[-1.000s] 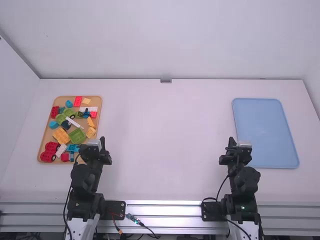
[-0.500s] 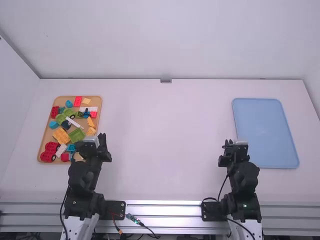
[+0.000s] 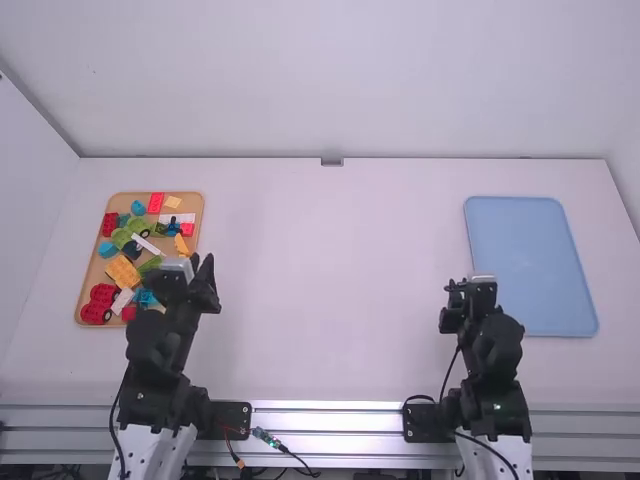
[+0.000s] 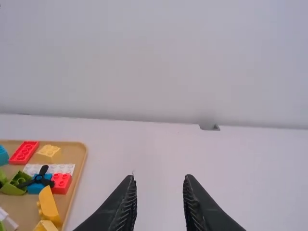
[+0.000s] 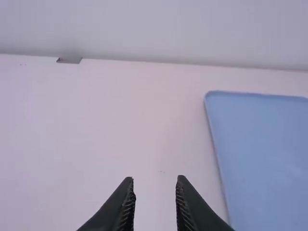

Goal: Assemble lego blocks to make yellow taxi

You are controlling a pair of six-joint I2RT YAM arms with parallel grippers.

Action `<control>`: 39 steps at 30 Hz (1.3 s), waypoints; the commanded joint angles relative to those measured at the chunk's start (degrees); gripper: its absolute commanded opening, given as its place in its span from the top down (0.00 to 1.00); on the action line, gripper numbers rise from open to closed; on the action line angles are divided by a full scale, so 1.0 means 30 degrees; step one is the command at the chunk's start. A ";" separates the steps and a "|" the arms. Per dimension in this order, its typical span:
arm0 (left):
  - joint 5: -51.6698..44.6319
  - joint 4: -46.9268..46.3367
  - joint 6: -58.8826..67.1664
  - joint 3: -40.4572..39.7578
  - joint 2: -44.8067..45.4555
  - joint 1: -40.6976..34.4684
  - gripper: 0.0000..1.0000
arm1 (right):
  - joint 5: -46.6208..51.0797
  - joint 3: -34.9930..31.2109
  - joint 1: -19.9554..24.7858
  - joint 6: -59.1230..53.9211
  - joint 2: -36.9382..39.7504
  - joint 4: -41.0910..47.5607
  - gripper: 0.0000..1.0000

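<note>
My left gripper (image 3: 194, 264) is over the near right part of the wooden tray, hiding some blocks; in the left wrist view the left gripper (image 4: 160, 179) is open, nothing between its fingers. My right gripper (image 3: 468, 285) stands left of the blue tray; in the right wrist view the right gripper (image 5: 155, 181) is open and holds nothing. Loose in the wooden tray lie a large yellow-orange block (image 3: 122, 272), a curved yellow piece (image 4: 47, 204), a small yellow brick (image 4: 49, 152), red wheeled pieces (image 3: 97, 304), a white brick (image 3: 122, 301) and green pieces (image 3: 139, 226).
The wooden tray (image 3: 84, 288) stands at the table's left side, the blue tray (image 3: 520, 265) at its right. White table surface (image 3: 330, 270) stretches between them. A white wall rises behind the table's far edge, with a small grey bracket (image 3: 332, 161) at its middle.
The left gripper has moved slightly farther up over the wooden tray, covering more of the green block. The right gripper has shifted a little. The blocks are unmoved.
</note>
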State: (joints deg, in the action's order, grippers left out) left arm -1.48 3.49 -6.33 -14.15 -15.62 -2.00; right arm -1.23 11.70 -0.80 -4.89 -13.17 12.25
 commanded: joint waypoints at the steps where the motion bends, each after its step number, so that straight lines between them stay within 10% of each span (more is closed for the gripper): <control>1: -0.0357 -0.0015 -0.0117 -0.1038 -0.0535 -0.0087 0.70 | -0.0146 0.0904 -0.0226 -0.0194 -0.0365 0.0066 0.76; 39: -0.0138 0.2674 -0.1107 -0.3439 -1.1876 -0.0080 0.11 | 0.0000 0.7903 -0.1858 0.0291 -0.7364 -0.1603 0.39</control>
State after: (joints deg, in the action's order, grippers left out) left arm -1.83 11.33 -9.15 -23.75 -50.28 -2.00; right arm -1.41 32.08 -6.22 -4.82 -33.69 7.84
